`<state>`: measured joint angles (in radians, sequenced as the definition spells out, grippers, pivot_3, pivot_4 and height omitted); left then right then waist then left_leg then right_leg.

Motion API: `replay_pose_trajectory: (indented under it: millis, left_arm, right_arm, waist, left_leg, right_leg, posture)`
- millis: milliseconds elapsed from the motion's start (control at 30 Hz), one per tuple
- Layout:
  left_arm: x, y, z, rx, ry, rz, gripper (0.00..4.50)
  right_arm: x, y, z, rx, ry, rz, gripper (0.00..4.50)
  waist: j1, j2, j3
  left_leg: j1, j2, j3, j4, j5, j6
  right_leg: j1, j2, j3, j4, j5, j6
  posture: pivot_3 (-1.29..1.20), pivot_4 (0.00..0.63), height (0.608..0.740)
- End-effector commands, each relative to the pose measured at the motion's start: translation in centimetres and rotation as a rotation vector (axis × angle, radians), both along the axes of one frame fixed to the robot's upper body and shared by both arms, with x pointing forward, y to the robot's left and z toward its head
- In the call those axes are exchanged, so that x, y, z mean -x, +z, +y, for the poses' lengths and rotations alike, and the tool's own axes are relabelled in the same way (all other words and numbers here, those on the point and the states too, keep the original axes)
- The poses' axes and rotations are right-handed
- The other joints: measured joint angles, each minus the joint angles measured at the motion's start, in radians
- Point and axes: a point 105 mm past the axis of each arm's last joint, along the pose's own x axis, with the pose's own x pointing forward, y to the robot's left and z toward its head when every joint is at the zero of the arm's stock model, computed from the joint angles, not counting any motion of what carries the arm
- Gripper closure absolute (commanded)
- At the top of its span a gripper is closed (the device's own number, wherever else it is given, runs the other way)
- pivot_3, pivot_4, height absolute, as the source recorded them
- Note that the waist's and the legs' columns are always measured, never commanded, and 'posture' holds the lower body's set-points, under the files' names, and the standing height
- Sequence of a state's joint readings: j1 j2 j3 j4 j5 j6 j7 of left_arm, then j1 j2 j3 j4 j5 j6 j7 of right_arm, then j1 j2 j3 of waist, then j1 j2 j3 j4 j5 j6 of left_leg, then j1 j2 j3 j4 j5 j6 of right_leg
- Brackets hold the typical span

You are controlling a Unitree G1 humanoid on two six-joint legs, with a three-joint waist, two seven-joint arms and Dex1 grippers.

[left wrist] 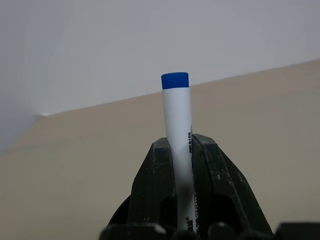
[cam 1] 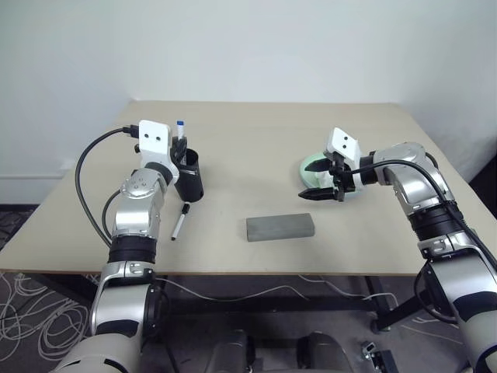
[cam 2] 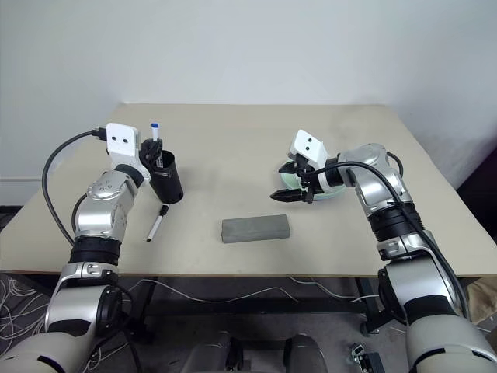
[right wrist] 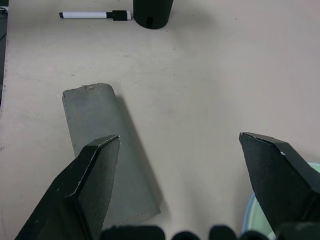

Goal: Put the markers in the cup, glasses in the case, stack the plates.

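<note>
The left gripper (cam 1: 178, 149) is clenching the blue-capped marker (left wrist: 177, 125) upright, cap down, its long axis standing vertical right over the mouth of the cup (cam 1: 189, 177) — the coming drop looks to turn on that alignment. The black-capped marker (cam 1: 179, 221) is lying flat on the worktop (cam 1: 256, 148) just beside the cup (nearer the left arm). The right gripper (cam 1: 324, 190) is hanging with jaws released beside the plates (cam 1: 309, 167) — the case (cam 1: 280, 228) is sitting closed, nearer that arm.
</note>
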<state>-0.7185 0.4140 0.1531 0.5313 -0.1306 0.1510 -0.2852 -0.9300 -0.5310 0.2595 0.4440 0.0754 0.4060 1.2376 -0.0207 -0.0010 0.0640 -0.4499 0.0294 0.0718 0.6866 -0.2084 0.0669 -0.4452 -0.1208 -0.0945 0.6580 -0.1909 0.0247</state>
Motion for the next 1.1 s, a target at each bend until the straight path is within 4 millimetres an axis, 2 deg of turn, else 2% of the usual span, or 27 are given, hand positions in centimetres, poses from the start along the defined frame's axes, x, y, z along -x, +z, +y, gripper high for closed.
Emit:
replay_pose_trajectory:
  millis: [33, 433, 833, 1100]
  left_arm:
    - [0.03, 0.55, 0.13, -0.004, 0.000, -0.033, 4.42]
    - [0.01, 0.09, 0.63, 0.029, 0.012, -0.008, 4.42]
    - [-0.18, 0.54, 0.30, 0.054, -0.005, 0.004, 0.31]
    - [-0.20, 0.83, 0.07, 0.071, -0.023, 0.005, 0.31]
  right_arm:
    - [-0.01, 1.49, 0.25, -0.014, 0.018, -0.055, 0.36]
    - [-0.01, 1.55, 0.30, -0.010, 0.020, -0.055, 0.36]
    - [-0.05, 1.50, 0.26, -0.010, 0.020, -0.055, 0.36]
    - [-0.08, 1.51, 0.25, -0.009, 0.019, -0.055, 0.36]
  waist:
    - [0.000, 0.000, 0.000]
    - [0.000, 0.000, 0.000]
    - [0.000, 0.000, 0.000]
    - [0.000, 0.000, 0.000]
  left_leg:
    - [0.000, 0.000, 0.000, 0.000, 0.000, 0.000]
    - [0.000, 0.002, 0.000, 0.000, 0.000, 0.000]
    - [0.000, 0.003, 0.000, 0.000, 0.000, 0.000]
    - [0.000, 0.004, 0.000, 0.000, 0.000, 0.000]
  right_leg:
    - [0.000, 0.000, 0.000, 0.000, 0.000, 0.000]
    - [0.000, 0.000, 0.000, 0.000, 0.000, -0.001]
    - [0.000, 0.000, 0.000, 0.000, 0.000, -0.001]
    - [0.000, 0.000, 0.000, 0.000, 0.000, -0.001]
  posture:
    - [0.00, 0.000, 0.700]
    - [0.00, 0.000, 0.700]
    - [0.00, 0.000, 0.700]
    - [0.00, 0.000, 0.700]
